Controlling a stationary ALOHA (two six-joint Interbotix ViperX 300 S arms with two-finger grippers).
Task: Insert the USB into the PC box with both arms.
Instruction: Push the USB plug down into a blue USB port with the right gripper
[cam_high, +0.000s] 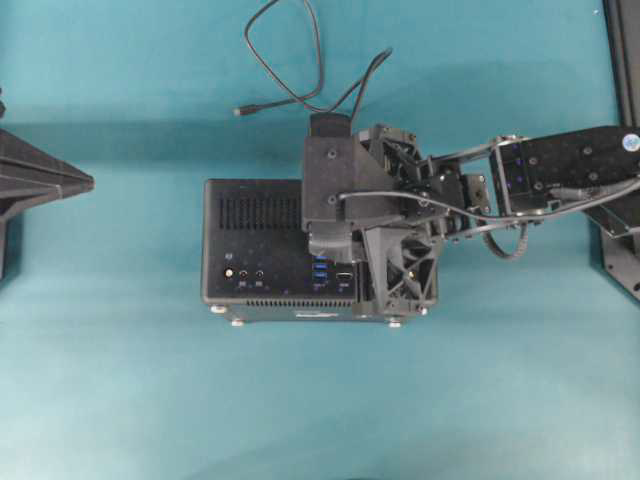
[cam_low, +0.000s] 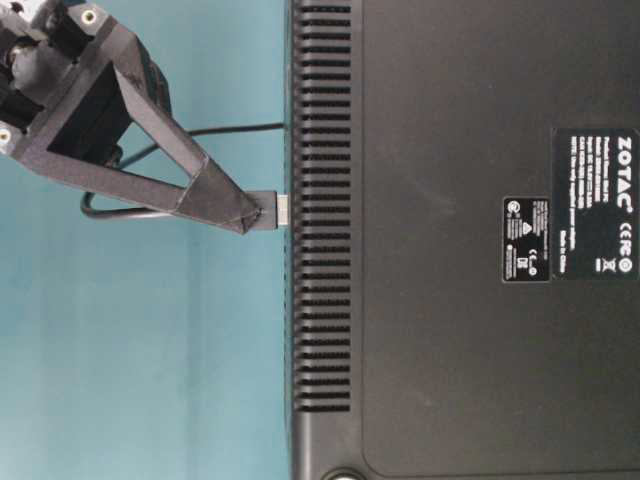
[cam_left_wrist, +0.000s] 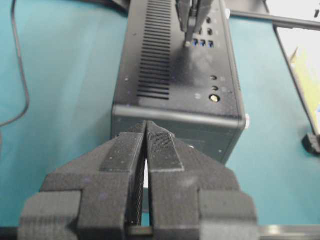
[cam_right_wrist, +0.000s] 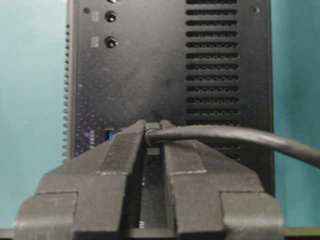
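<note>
USB plug (cam_low: 272, 211), a small dark grey rectangular connector on a long thin black cable (cam_right_wrist: 240, 136), sits clamped in the right hand (cam_low: 262, 213), its silver tip right at the port face of the black rectangular PC box (cam_high: 255, 245). From table level the metal end looks to be touching or just entering that face — I judge the insertion begun but not seated, since some silver still shows outside the case. Left to do: push the plug fully home and let go.

The left hand (cam_left_wrist: 146, 150) hangs just off the short end of the PC box, its 2 ribbed fingers (cam_left_wrist: 162, 152) pressed together on nothing and not bracing the case, so the 2-arm part of the job looks undone.

Hard to make out: which blue port (cam_left_wrist: 202, 43) the plug is aimed at, because the right hand covers it from overhead and from its own wrist camera. The cable's far end (cam_high: 240, 111) lies on the teal surface (cam_high: 120, 380) beyond the PC box.
</note>
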